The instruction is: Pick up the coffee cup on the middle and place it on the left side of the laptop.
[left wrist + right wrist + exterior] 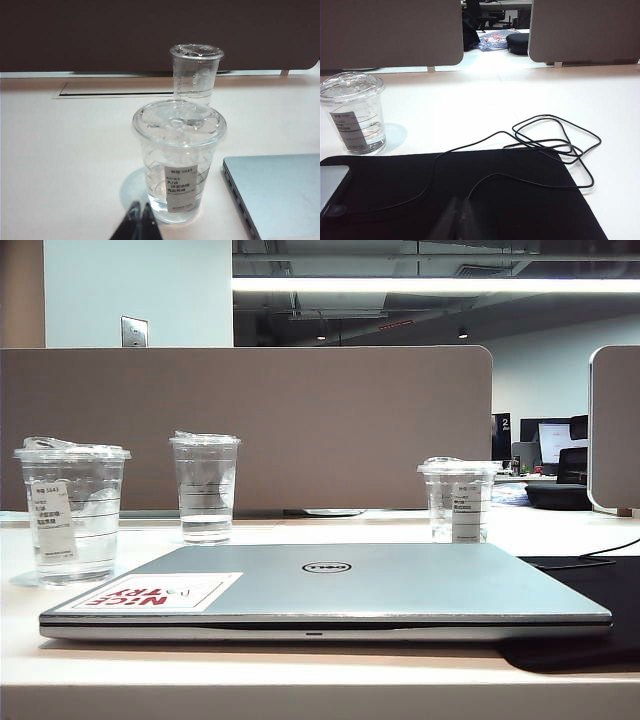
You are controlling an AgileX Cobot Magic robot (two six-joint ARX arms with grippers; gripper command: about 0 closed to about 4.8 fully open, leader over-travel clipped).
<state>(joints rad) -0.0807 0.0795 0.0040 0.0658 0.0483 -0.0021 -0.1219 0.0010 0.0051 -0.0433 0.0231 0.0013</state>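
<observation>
Standing on the pale surface (300, 680) at 9 o'clock of the laptop (330, 590) in the exterior view: the coffee cup (72, 510), wide, clear, lidded, small white label at mid-height, upright, just beside the laptop's left edge but apart from it. Lying closed and flat at centre, lid up, oval logo in the middle and a red-and-white "NICE TRY" sticker (150, 592) near its front left corner. Beyond the laptop at 11 o'clock, a narrower clear cup (205, 485) without a sticker; at 1 o'clock, a third clear cup (459, 498) with a long white label reaching its base. Behind all three, a grey divider panel (300, 420). Under the laptop's right end, a black mat (590, 610).

Left end effector (139, 220) closed, fingers pressed together, empty, seen in the left wrist view low and just in front of the coffee cup's base, not touching it as far as visible; narrower cup directly behind, laptop corner at 4 o'clock of the coffee cup.

Right end effector (458, 217) blurred at the frame edge in the right wrist view, tips appearing together, nothing between them, above the black mat. Loose black cable (545, 145) looped across mat and surface; long-labelled cup at 10 o'clock of the mat.
</observation>
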